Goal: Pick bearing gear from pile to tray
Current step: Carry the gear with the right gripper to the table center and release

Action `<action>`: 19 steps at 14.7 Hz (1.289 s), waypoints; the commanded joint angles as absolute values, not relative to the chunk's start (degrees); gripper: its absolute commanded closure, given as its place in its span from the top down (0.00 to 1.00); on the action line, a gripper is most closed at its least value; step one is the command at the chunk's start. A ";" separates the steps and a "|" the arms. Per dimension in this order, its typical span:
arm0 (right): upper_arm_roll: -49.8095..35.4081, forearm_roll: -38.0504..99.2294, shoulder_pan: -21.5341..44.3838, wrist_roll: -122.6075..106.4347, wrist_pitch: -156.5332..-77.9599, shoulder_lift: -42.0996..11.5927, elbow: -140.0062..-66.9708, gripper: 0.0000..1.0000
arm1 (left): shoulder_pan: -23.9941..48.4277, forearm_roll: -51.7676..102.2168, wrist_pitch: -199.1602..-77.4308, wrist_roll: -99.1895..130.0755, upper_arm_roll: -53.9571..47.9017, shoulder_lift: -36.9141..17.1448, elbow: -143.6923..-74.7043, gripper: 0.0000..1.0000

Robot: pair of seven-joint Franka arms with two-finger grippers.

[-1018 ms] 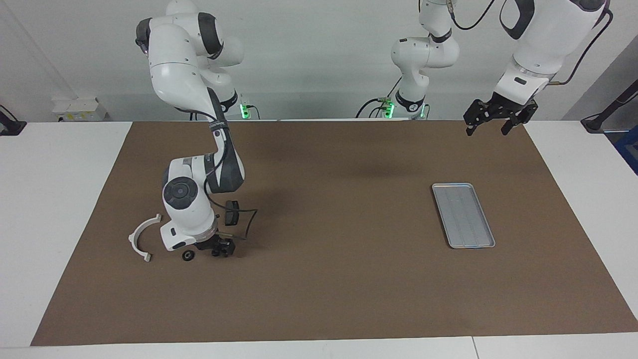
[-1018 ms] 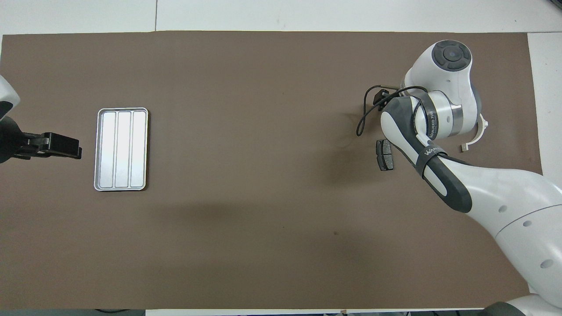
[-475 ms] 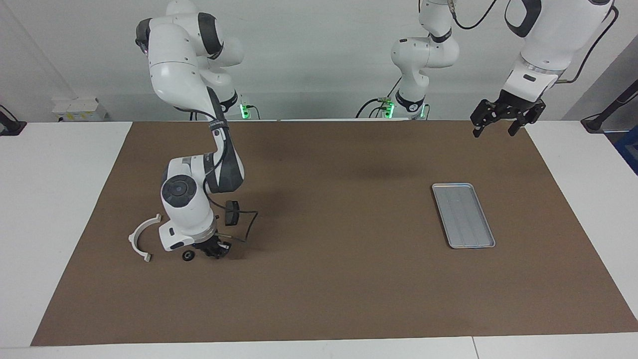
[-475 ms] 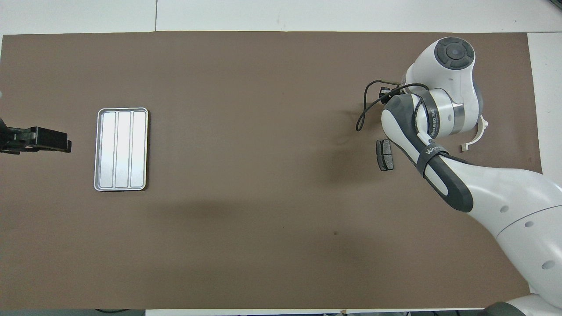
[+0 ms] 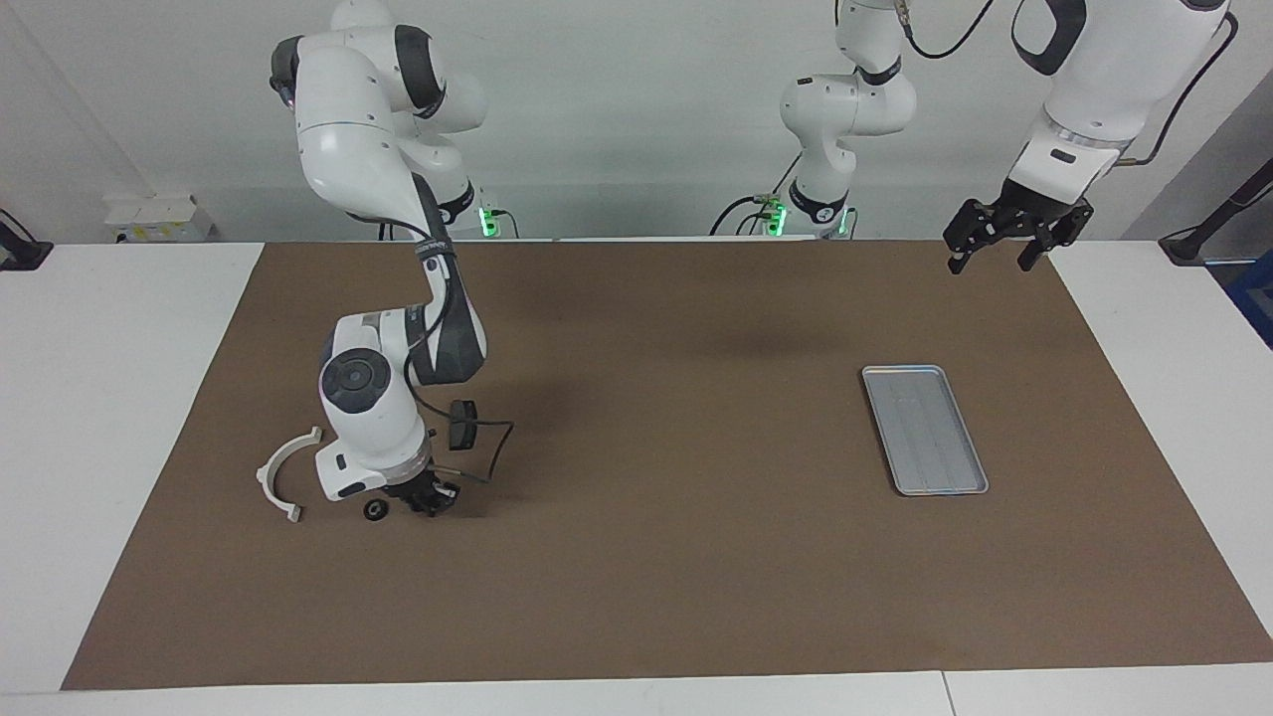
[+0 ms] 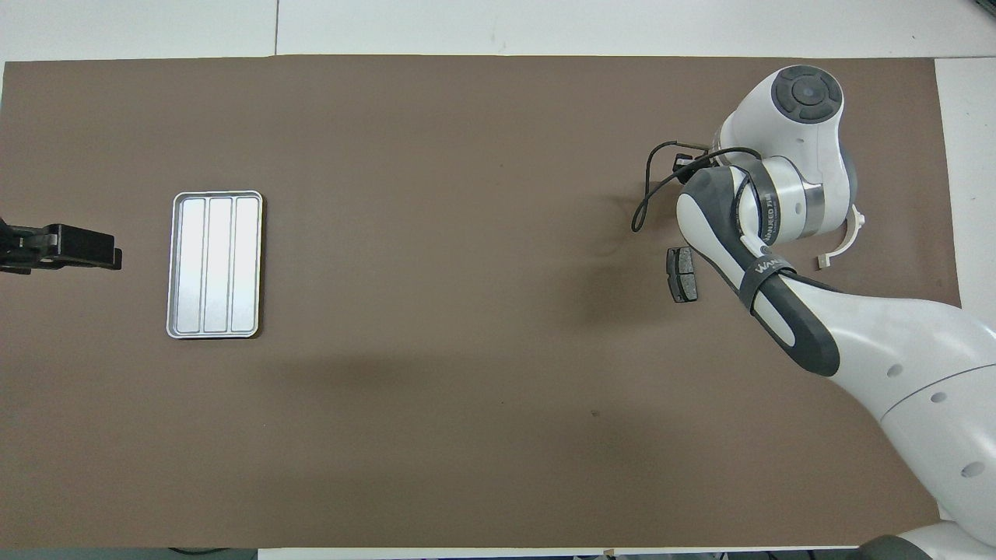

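Observation:
The pile lies toward the right arm's end of the mat: a white half-ring bracket [image 5: 283, 473], a dark brake pad [image 6: 682, 274] and a small black round bearing gear [image 5: 375, 511]. My right gripper [image 5: 430, 500] is down at the mat beside that gear, fingertips shut; whether a part sits between them is hidden. In the overhead view the right wrist covers it. The silver ribbed tray [image 5: 925, 430] [image 6: 214, 264] lies bare toward the left arm's end. My left gripper [image 5: 990, 261] [image 6: 113, 255] waits open, raised over the mat's edge there.
The brown mat [image 5: 656, 557] covers most of the white table [image 5: 109, 398]. The right arm's wrist camera and its looping black cable [image 5: 487, 447] hang just above the pile.
The right gripper's fingers closed at the mat and the hand shifted slightly toward the black round gear. The left gripper drew back slightly, away from the tray.

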State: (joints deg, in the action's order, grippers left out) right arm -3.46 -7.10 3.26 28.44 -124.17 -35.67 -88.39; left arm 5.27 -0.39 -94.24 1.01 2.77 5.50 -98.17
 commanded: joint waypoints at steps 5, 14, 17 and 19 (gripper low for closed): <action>-9.82 -7.47 3.08 29.61 -105.33 -31.92 -78.67 0.00 | 3.43 -0.26 -100.37 1.05 2.64 9.84 -106.00 1.00; -20.74 -7.56 14.05 68.78 -99.47 -30.32 -73.39 0.00 | 1.25 -0.35 -94.23 0.27 2.64 10.72 -105.91 1.00; -20.74 -7.64 19.06 76.79 -105.37 -30.85 -74.79 0.00 | -0.79 -0.35 -93.08 -4.47 2.64 10.99 -106.08 1.00; -20.39 -8.70 22.57 80.75 -108.44 -34.35 -74.62 0.00 | -1.49 -0.35 -94.13 -4.48 2.64 11.07 -106.78 1.00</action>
State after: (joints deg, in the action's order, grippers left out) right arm -20.46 -7.15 20.33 76.82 -105.30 -31.16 -74.80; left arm -0.67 -0.42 -93.50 -3.42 3.07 8.95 -104.01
